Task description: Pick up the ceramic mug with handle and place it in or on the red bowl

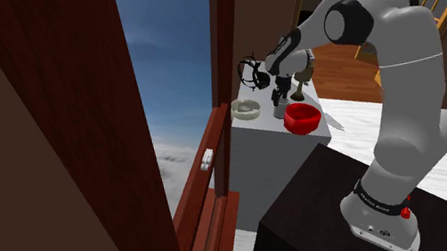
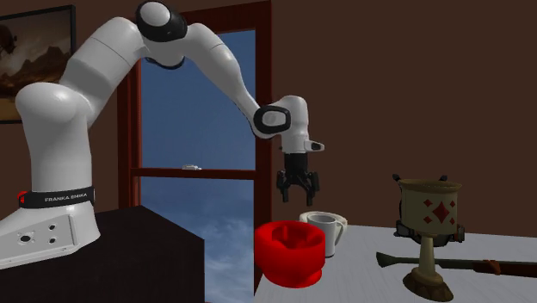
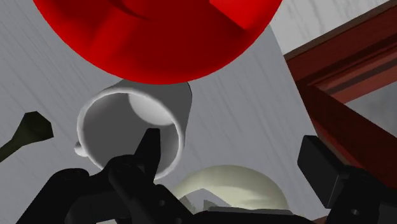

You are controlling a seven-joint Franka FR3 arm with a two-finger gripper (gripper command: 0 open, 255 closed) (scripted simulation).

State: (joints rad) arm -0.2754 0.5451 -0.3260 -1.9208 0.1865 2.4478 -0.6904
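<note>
The end effector [image 2: 299, 196] hangs above the white mug [image 2: 322, 232], its fingers [image 3: 148, 159] spread apart and clasping nothing. The mug stands upright on the grey-white surface [image 2: 357, 277], just beside the red bowl [image 2: 291, 251], which sits at the surface's edge nearest the stand. A cream bowl [image 3: 229, 184] lies near the mug.

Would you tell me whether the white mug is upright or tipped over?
Upright: the mug stands on its base beside the red bowl, rim up.

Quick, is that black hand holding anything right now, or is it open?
Hand: open, holding nothing, above the white mug.
</note>
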